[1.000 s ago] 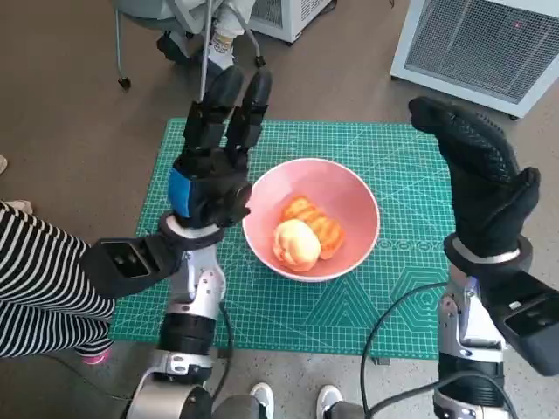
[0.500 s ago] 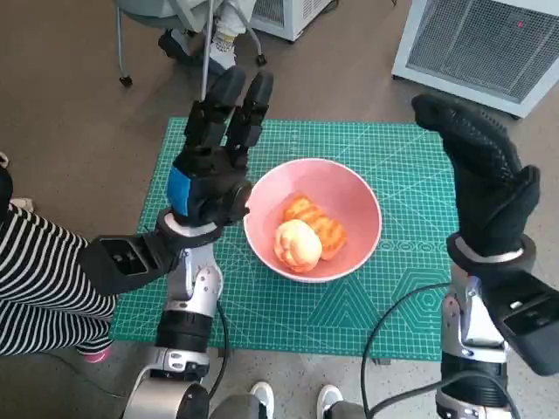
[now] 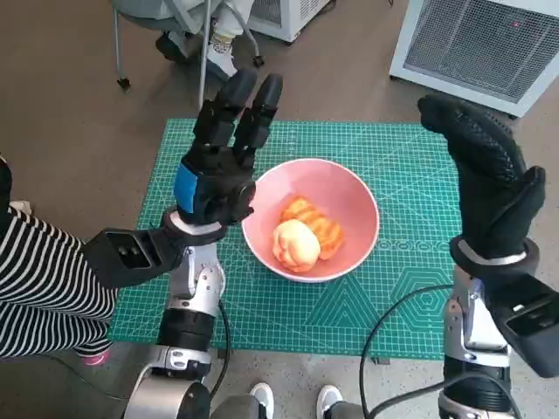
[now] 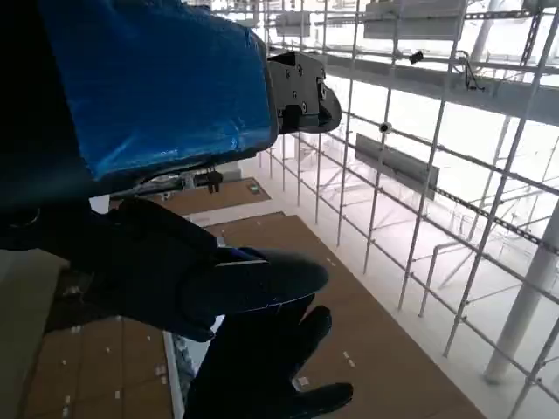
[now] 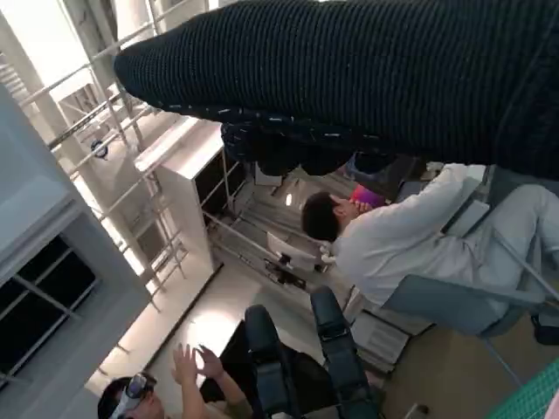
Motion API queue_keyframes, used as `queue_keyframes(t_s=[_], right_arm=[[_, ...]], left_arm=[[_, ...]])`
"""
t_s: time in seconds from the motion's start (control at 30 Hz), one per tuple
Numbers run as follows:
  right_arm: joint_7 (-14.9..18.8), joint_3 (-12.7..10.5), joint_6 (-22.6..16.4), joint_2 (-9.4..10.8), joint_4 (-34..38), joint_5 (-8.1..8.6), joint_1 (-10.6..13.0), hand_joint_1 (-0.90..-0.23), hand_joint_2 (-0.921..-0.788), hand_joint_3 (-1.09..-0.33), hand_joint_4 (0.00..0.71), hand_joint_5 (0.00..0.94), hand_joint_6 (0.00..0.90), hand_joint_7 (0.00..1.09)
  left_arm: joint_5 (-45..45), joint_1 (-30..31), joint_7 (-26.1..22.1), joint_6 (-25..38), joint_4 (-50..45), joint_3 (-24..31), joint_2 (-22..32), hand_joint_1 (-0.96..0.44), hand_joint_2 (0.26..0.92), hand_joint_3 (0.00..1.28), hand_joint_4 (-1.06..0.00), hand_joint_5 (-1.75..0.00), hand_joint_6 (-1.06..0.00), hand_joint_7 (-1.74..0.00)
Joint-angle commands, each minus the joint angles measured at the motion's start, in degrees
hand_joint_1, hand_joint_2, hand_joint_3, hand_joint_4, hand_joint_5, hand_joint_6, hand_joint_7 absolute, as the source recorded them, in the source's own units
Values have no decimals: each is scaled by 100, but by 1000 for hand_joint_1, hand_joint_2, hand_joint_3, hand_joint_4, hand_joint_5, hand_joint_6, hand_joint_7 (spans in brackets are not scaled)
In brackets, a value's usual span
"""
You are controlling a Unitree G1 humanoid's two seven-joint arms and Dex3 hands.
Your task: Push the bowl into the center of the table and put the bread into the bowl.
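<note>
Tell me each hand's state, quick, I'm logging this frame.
Left hand: open, fingers extended, holding nothing.
Right hand: open, holding nothing.

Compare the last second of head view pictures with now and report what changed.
The left hand has barely moved; it holds nothing. The right hand has barely drifted, open and raised. The bowl stays mid-mat with the bread inside.

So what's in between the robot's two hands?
The pink bowl with the bread in it, on the green mat. The head view shows it between the left hand and right hand.
</note>
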Motion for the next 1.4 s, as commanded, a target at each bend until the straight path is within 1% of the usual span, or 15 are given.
queue_keyframes(t_s=[0.03, 0.27, 0.53, 0.8, 1.4], right_arm=[[-74, 39, 96, -24, -21, -142, 107, -649, -921, -686, 146, 1, 36, 438], [-106, 37, 119, -23, -33, -182, 93, -652, -921, -685, 146, 1, 38, 434], [-123, 60, 134, -12, -15, -209, 56, -653, -921, -685, 146, 0, 40, 431], [-111, 93, 139, -3, 7, -183, 16, -655, -921, -687, 143, 0, 45, 429], [-62, 203, 107, 43, 15, -100, 34, -659, -921, -690, 144, 1, 48, 423]], left_arm=[[3, -139, -81, 41, -37, -19, 39, -709, 921, 465, -89, -38, 1, -442], [25, -167, -76, 76, -50, -4, 49, -711, 921, 460, -104, -44, 1, -456], [78, -159, 70, 48, -128, -2, 12, -710, 921, 453, -112, -45, 1, -474], [47, -119, 165, 82, -256, -8, 7, -689, 921, 442, -118, -45, 1, -513], [85, 19, 242, 226, -518, -12, 103, -668, 921, 415, -117, -37, 1, -494]])
